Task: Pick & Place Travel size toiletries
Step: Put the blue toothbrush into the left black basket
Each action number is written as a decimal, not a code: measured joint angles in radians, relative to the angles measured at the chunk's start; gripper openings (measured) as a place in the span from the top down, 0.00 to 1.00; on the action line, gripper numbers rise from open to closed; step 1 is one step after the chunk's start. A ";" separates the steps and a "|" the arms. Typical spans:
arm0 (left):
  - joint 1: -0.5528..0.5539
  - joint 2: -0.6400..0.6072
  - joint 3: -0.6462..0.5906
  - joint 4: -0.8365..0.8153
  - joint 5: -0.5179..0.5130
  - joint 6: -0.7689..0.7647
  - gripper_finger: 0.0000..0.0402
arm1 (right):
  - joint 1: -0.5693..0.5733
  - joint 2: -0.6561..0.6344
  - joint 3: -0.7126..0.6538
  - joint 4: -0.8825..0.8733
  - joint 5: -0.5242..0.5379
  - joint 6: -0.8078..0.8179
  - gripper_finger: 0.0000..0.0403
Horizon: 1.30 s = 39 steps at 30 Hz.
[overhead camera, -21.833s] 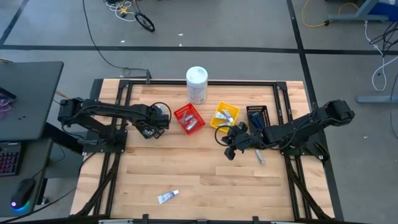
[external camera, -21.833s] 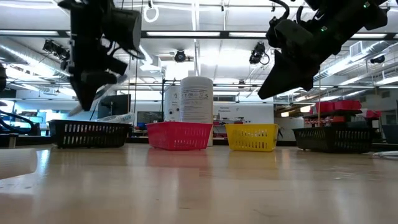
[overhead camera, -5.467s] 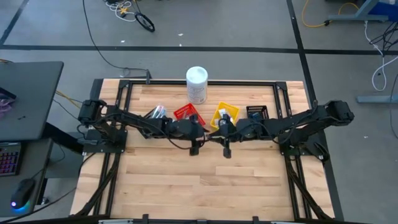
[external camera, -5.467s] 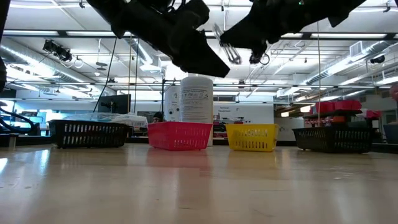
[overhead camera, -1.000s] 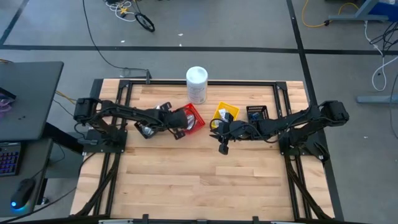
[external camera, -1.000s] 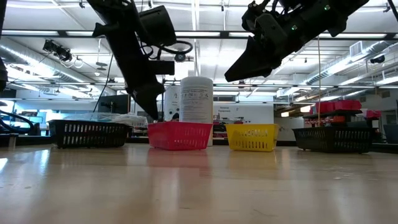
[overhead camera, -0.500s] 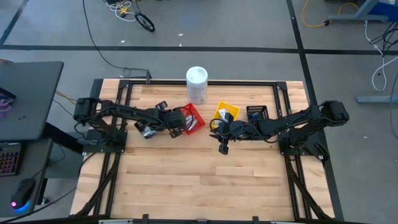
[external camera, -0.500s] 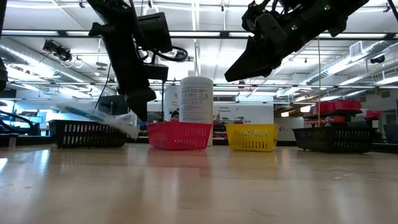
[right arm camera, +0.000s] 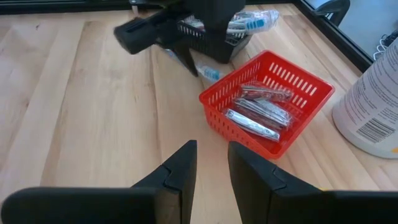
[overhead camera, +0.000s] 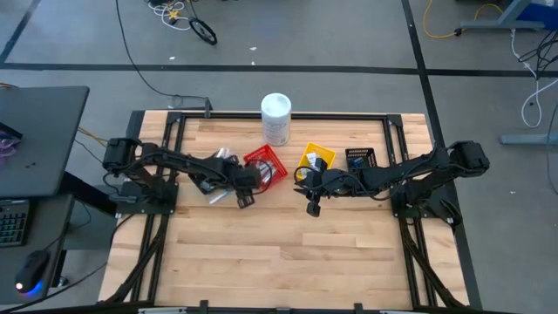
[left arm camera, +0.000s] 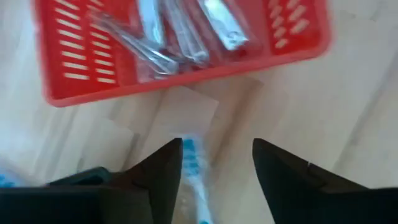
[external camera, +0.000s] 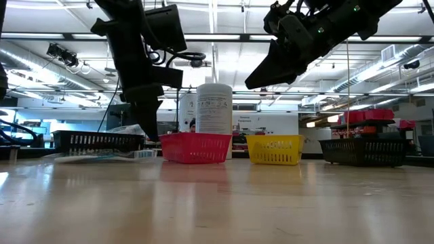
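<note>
A blue-and-white toothbrush [left arm camera: 194,171] lies flat on the table just left of the red bin [overhead camera: 266,166], as the low view [external camera: 102,156] also shows. My left gripper [left arm camera: 217,146] hangs open a little above the toothbrush, one finger on each side, touching nothing. It stands near the red bin's near-left corner [overhead camera: 244,197]. The red bin holds several silvery items [right arm camera: 258,109]. My right gripper [overhead camera: 312,208] hovers high in front of the yellow bin [overhead camera: 316,161]. Its fingers are a narrow gap apart and empty [right arm camera: 211,155].
A tall white canister [overhead camera: 275,118] stands behind the red bin. A black bin with toothbrushes [right arm camera: 245,23] sits left of the red bin. Another black bin [overhead camera: 360,160] is right of the yellow one. Bare wood lies toward the near edge [overhead camera: 279,253].
My left gripper has moved rightward, closer to the red bin, and a little lower. The blue-and-white toothbrush has dropped from under it, tilted as it fell, and now lies flat on the table left of the red bin. My right gripper has shifted and risen a little.
</note>
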 joint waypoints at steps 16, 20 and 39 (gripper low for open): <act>0.068 0.000 -0.135 0.068 0.038 -0.016 0.43 | 0.000 0.000 0.000 0.000 0.000 0.000 0.74; 0.082 0.000 -0.148 0.100 0.056 0.053 0.47 | 0.000 0.000 0.000 0.000 0.000 0.000 0.74; 0.069 -0.008 -0.063 0.156 0.071 0.144 0.85 | 0.000 0.000 0.000 0.000 0.000 0.000 0.74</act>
